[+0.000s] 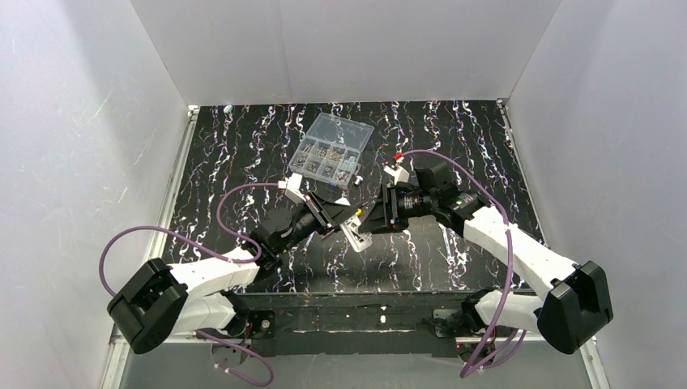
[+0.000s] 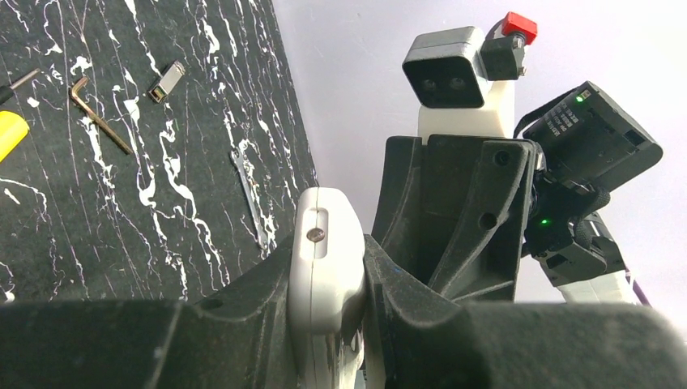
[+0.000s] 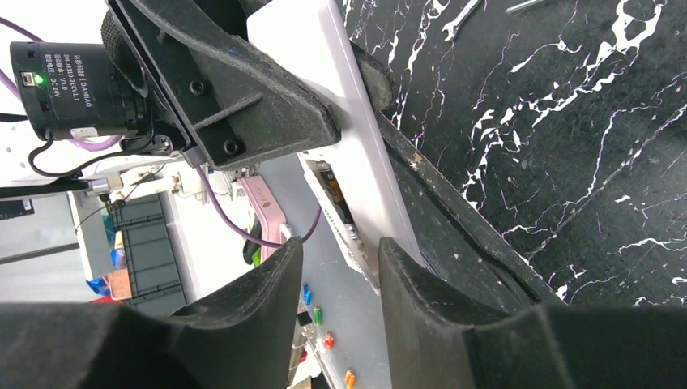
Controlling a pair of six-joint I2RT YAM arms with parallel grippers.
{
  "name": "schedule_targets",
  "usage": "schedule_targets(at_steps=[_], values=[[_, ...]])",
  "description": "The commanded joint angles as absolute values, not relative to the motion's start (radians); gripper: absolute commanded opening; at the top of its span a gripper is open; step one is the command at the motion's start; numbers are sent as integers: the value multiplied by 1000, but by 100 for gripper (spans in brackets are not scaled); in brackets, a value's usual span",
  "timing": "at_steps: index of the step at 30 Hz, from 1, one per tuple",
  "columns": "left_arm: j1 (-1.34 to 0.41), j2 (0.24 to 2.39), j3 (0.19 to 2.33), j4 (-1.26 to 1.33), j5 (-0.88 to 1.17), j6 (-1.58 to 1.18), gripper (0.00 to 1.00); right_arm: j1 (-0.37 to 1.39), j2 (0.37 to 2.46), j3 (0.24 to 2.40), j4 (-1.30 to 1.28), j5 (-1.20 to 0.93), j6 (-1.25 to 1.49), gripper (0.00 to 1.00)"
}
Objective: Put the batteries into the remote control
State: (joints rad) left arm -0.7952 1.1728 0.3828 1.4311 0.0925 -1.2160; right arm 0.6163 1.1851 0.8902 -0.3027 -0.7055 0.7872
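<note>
The white remote control is clamped edge-on between the jaws of my left gripper, which holds it above the table; a small screw shows in a slot at its end. In the top view the remote hangs between the left gripper and the right gripper. In the right wrist view the remote runs down towards my right gripper, which is open and empty, its fingertips just short of the remote's end. An open compartment on the remote shows a dark cell-like part inside.
A clear compartment box of small metal parts stands at the back middle. On the marbled table lie a hex key, a small silver metal piece, a thin metal strip and a yellow handle.
</note>
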Motion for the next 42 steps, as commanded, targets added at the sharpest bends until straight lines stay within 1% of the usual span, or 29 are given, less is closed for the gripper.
schedule_targets(at_steps=[1,2,7,10,13,20,27,30,36,42], values=[[-800,1148,435,1539,109,-1226,0,614,1169,930,-307,-694,767,46],[-800,1150,436,1540,109,-1226,0,614,1168,931,-307,-696,767,44],[-800,1154,437,1539,110,-1227,0,614,1166,929,-306,-699,767,27],[-799,1157,438,1540,109,-1230,0,613,1164,929,-306,-700,777,20],[-801,1157,439,1539,110,-1230,0,614,1157,928,-305,-704,791,17],[-800,1157,437,1540,109,-1231,0,614,1128,902,-267,-712,829,16],[-800,1154,435,1539,103,-1238,0,614,1063,868,-191,-711,844,7],[-799,1157,429,1540,90,-1248,0,614,1045,852,-159,-714,851,5],[-799,1151,430,1540,84,-1247,0,614,1060,818,-95,-736,901,3],[-801,1150,433,1540,81,-1246,0,614,1080,793,-76,-715,927,2]])
